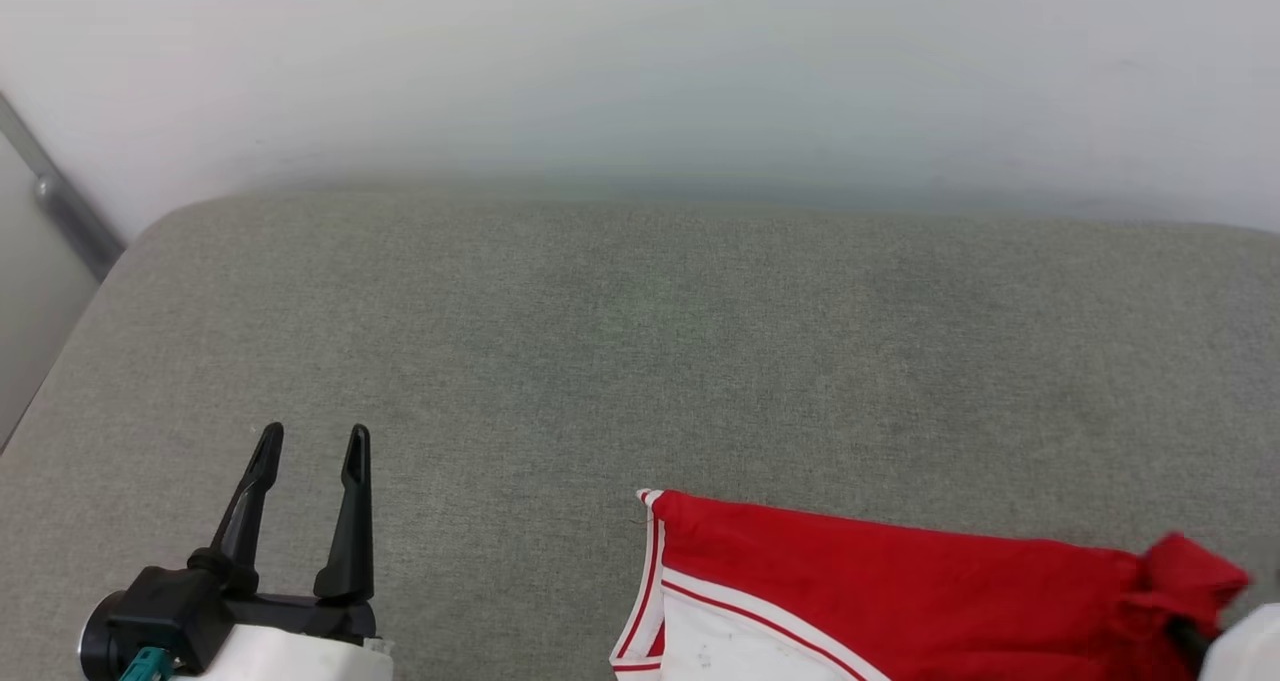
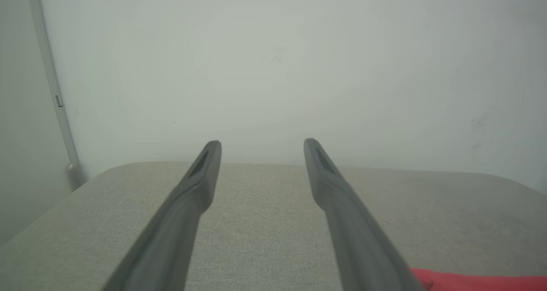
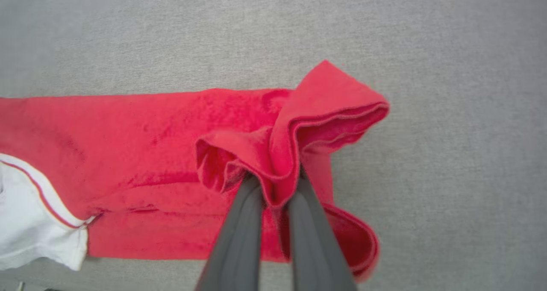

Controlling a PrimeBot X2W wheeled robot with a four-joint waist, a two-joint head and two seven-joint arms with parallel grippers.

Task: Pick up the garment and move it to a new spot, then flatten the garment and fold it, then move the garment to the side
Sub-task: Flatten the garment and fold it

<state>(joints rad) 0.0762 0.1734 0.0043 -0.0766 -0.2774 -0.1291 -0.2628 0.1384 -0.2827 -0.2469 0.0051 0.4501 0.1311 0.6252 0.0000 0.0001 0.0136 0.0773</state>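
Pinching a bunched red corner of the garment (image 3: 149,154), the right hand (image 3: 275,184) has its two dark fingers pressed together on the cloth. The fabric folds up over the fingertips and hides them. Cloth around the pinch is lifted and rumpled. The rest lies flat on the grey fabric-covered table (image 1: 640,341).

Left hand (image 1: 315,436): at the near left of the head view, fingers spread wide and pointing toward the far edge, nothing between them. It is held above the table.

Edges and room:
- The table's far edge runs along a pale wall (image 1: 640,61).
- The far left corner is rounded, with a grey metal rail (image 1: 60,211) just beyond it.
- Bare surface spans the whole far half and the stretch between the left hand and the garment.

Garment position: near right of the table, with its near part cut off by the bottom of the head view. A white sleeve (image 1: 720,641) with red striped trim marks its left end, facing the left hand but well apart from it. Its right end is the gathered corner in the right hand.
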